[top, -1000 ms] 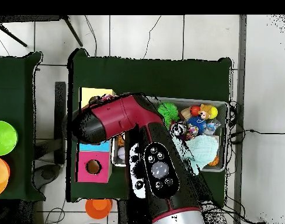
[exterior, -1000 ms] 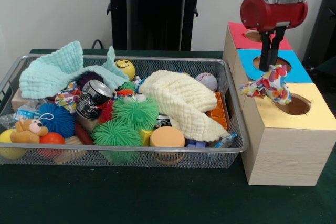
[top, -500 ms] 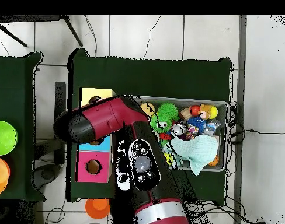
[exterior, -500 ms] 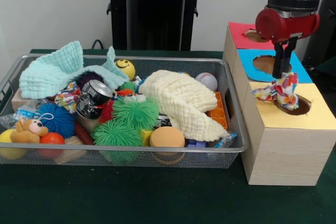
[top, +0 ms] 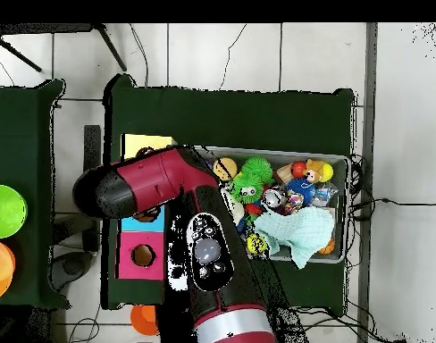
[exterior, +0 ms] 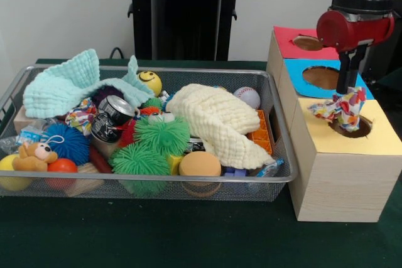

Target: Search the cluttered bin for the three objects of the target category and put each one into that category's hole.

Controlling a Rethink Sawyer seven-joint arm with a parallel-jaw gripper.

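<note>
Hanging from the gripper (exterior: 347, 90), whose fingers are pinched together on its top edge: one multicoloured cloth (exterior: 340, 108), its lower end dangling at the mouth of the hole (exterior: 355, 127) in the yellow box top (exterior: 377, 131) directly beneath. Just behind the gripper: blue box section (exterior: 326, 78), then red section (exterior: 295, 42), each with its own hole. Off to the gripper's side (well apart): wire bin (exterior: 276, 177) holding a cream cloth (exterior: 217, 120), mint cloth (exterior: 66, 86), green spiky balls (exterior: 151, 145), baseball (exterior: 248, 96), soda can (exterior: 112, 116).
</note>
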